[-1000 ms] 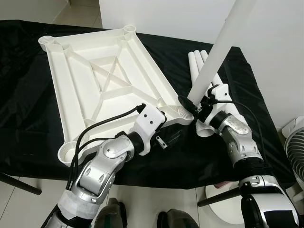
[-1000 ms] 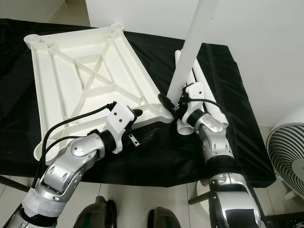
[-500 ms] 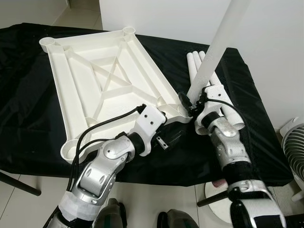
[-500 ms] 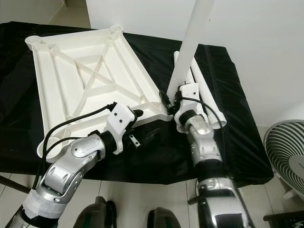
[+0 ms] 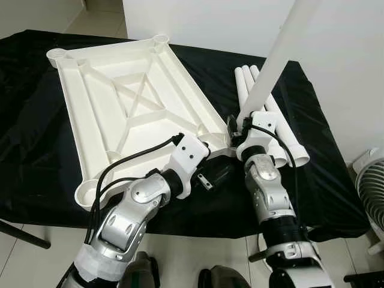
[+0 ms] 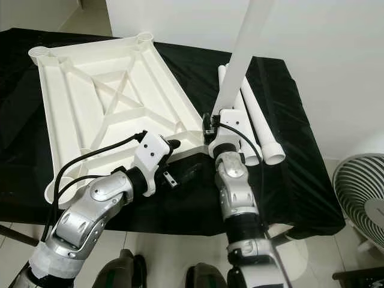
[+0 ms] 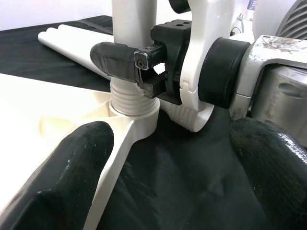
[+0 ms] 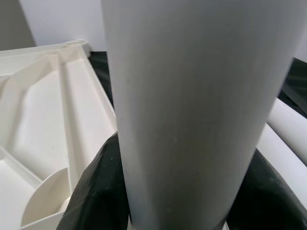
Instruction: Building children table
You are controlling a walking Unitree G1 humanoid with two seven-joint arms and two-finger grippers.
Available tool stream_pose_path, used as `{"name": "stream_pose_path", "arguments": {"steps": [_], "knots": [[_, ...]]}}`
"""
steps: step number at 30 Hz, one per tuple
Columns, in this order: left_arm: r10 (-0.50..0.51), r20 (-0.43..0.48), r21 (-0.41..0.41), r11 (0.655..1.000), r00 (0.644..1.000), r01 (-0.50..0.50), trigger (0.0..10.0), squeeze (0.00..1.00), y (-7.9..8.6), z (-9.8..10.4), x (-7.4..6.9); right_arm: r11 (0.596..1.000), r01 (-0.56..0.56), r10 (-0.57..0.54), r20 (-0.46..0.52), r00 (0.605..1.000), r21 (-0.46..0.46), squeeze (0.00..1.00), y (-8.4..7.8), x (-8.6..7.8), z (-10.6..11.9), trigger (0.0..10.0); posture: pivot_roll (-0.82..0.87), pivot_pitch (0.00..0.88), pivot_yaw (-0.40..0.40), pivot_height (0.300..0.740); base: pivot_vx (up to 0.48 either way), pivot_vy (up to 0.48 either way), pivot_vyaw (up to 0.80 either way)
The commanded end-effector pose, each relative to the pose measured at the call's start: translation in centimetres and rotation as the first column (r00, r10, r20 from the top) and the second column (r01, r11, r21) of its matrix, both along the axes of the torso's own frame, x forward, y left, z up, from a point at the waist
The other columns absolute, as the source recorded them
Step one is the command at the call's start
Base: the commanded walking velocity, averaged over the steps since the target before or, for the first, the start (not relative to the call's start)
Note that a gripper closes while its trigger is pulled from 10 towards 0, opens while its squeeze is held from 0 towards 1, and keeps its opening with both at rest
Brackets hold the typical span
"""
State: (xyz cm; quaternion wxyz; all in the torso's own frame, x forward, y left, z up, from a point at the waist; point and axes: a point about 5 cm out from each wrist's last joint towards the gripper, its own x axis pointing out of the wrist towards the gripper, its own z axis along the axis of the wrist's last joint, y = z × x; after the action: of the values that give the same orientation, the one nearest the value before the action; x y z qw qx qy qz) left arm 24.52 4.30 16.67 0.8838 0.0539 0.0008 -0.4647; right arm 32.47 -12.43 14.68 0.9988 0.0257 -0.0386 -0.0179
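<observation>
The white tabletop (image 5: 120,102) lies upside down on a black cloth. One white leg (image 5: 273,60) stands nearly upright in the near right corner socket (image 7: 136,117), its threaded end just above the rim. My right gripper (image 5: 237,127) is shut on this leg just above the socket; its black fingers (image 8: 98,191) hug the tube (image 8: 192,96). My left gripper (image 5: 219,173) is open above the cloth just in front of that corner, its fingers (image 7: 72,158) spread wide with the tabletop's corner reaching in between them.
Three spare white legs (image 5: 288,147) lie side by side on the cloth to the right of the tabletop. A fan (image 5: 373,186) stands on the floor at the far right. The table's front edge runs just under my forearms.
My right forearm has swung in from the right towards the middle, turning the gripper around the leg. The leg's foot stays at the socket. The left arm has hardly moved.
</observation>
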Motion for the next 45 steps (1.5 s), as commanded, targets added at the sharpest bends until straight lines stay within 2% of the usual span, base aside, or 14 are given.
{"name": "stream_pose_path", "arguments": {"steps": [1, 4, 6, 15, 16, 22, 26, 27, 28, 31, 32, 40, 42, 45], "knots": [[0.024, 0.001, -0.004, 1.000, 1.000, -0.024, 10.0, 0.00, -0.1, 0.0, -0.1, 0.996, 0.087, -0.086, -0.114, 0.990, 0.002, 0.00, -1.3, -0.7, -2.1, 10.0, -0.04, 0.051, -0.041, 0.740, 0.000, 0.000, 0.00], [0.023, -0.001, -0.005, 1.000, 1.000, -0.023, 10.0, 0.00, 0.0, 0.0, -0.2, 0.994, 0.111, -0.111, -0.121, 0.986, -0.011, 0.00, -1.1, -1.2, -2.0, 10.0, -0.04, 0.053, -0.041, 0.740, 0.000, 0.000, 0.00], [0.024, -0.003, -0.006, 1.000, 1.000, -0.024, 10.0, 0.00, 0.0, 0.0, -0.2, 0.994, 0.104, -0.101, -0.136, 0.986, 0.021, 0.00, -0.8, -1.5, -2.2, 10.0, -0.04, 0.056, -0.041, 0.740, 0.000, 0.000, 0.00], [0.026, -0.014, -0.016, 1.000, 1.000, -0.027, 10.0, 0.00, 0.4, 0.0, -0.3, 0.999, 0.049, -0.047, -0.112, 0.993, 0.019, 0.00, -0.1, -1.9, -1.3, 10.0, -0.05, 0.062, -0.038, 0.740, 0.000, 0.000, 0.00], [0.029, -0.012, -0.015, 0.999, 1.000, -0.029, 10.0, 0.00, 0.5, 0.0, -0.2, 0.999, 0.025, -0.022, -0.101, 0.995, 0.033, 1.00, 0.0, -2.0, -1.1, 10.0, -0.05, 0.064, -0.036, 0.740, 0.000, 0.000, 0.00], [0.034, -0.008, -0.011, 0.999, 0.999, -0.034, 10.0, 0.00, 0.6, 0.0, 0.0, 0.999, 0.006, -0.003, -0.076, 0.997, 0.038, 1.00, -0.1, -2.1, -0.6, 10.0, -0.05, 0.065, -0.033, 0.740, 0.000, 0.000, 0.00], [0.033, -0.006, -0.014, 0.999, 0.999, -0.033, 10.0, 0.00, 0.6, 0.1, 0.1, 0.990, -0.121, 0.123, -0.025, 0.992, 0.077, 1.00, -0.1, -1.6, 0.2, 10.0, -0.06, 0.065, -0.028, 0.740, 0.000, 0.000, 0.00], [0.033, -0.006, -0.014, 0.999, 0.999, -0.033, 10.0, 0.00, 0.6, 0.1, 0.1, 0.990, -0.121, 0.123, -0.025, 0.992, 0.077, 1.00, -0.1, -1.6, 0.2, 10.0, -0.06, 0.065, -0.028, 0.740, 0.000, 0.000, 0.00], [0.031, -0.003, -0.015, 0.999, 1.000, -0.031, 10.0, 0.00, 0.5, 0.2, 0.2, 0.981, -0.187, 0.187, -0.001, 0.982, 0.043, 1.00, -0.5, -1.3, 0.6, 10.0, -0.06, 0.062, -0.028, 0.740, 0.000, 0.000, 0.00], [0.030, -0.002, -0.016, 0.999, 1.000, -0.030, 10.0, 0.00, 0.5, 0.2, 0.2, 0.974, -0.227, 0.227, 0.006, 0.974, 0.018, 1.00, -0.8, -1.1, 0.8, 10.0, -0.06, 0.061, -0.029, 0.740, 0.000, 0.000, 0.00], [0.031, 0.000, -0.017, 0.999, 1.000, -0.031, 10.0, 0.00, 0.5, 0.2, 0.3, 0.966, -0.258, 0.258, 0.011, 0.966, 0.008, 0.00, -1.0, -1.0, 0.9, 10.0, -0.06, 0.060, -0.029, 0.740, 0.000, 0.000, 0.00], [0.028, -0.001, -0.016, 0.999, 1.000, -0.028, 10.0, 0.00, 0.5, 0.3, 0.3, 0.915, -0.394, 0.395, -0.004, 0.919, -0.080, 0.00, -2.4, -0.2, 0.7, 10.0, -0.05, 0.057, -0.028, 0.740, 0.000, 0.000, 0.00], [0.015, -0.010, -0.013, 1.000, 1.000, -0.015, 10.0, 0.00, 0.4, 0.2, 0.1, 0.878, -0.456, 0.458, -0.021, 0.889, -0.147, 0.00, -2.9, 0.1, 0.6, 10.0, -0.05, 0.055, -0.026, 0.740, 0.000, 0.000, 0.00], [0.009, -0.009, -0.007, 1.000, 1.000, -0.009, 10.0, 0.00, 0.4, 0.2, 0.1, 0.830, -0.532, 0.533, -0.043, 0.845, -0.169, 0.00, -3.3, 0.3, 0.2, 10.0, -0.05, 0.053, -0.026, 0.740, 0.000, 0.000, 0.00]]}}
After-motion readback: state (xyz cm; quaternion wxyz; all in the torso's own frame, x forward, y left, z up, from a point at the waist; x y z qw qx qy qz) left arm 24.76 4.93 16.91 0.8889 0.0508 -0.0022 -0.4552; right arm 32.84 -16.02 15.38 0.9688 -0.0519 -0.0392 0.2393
